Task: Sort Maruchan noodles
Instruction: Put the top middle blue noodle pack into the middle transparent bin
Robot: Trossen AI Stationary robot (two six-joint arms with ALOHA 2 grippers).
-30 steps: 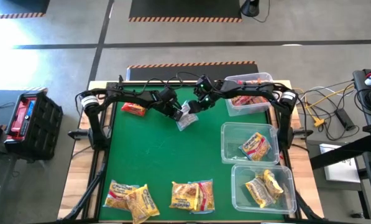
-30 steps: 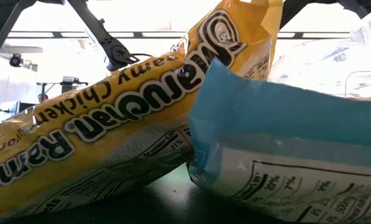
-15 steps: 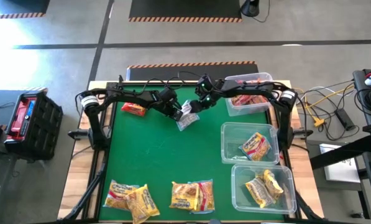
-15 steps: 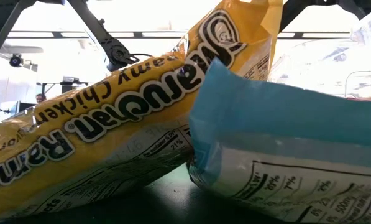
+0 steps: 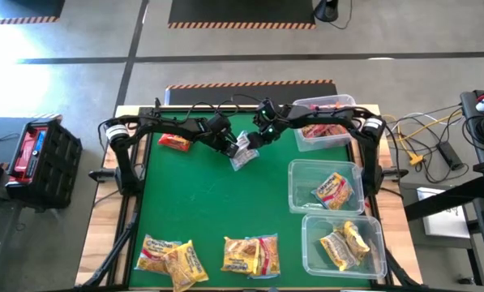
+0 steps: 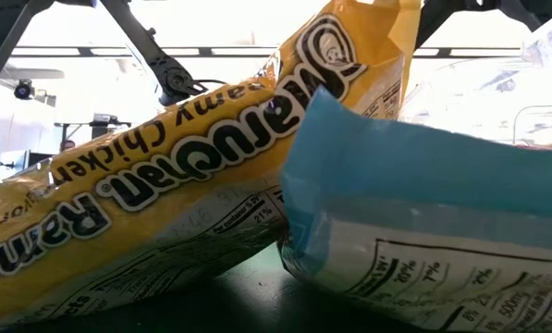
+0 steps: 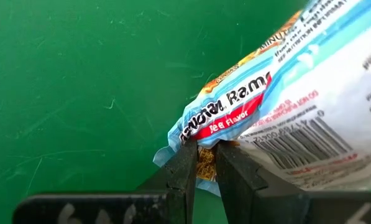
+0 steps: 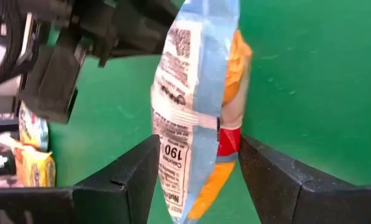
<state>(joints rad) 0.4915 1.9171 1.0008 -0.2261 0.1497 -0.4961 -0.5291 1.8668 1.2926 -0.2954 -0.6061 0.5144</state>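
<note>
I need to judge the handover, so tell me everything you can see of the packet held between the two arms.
The blue and white packet is crinkly plastic with an orange and red front, a barcode and nutrition print on its back. It is held down at the green table top near the far middle, edge-on in the right wrist view. The left gripper is shut on a corner of its sealed edge. The right gripper straddles it with open fingers, not visibly pressing on it.

The yellow packet (image 6: pixel 165 176) reads "Maruchan Ramen… Chicken"; the blue-white packet (image 8: pixel 185 106) shows "190 Calories".
</note>
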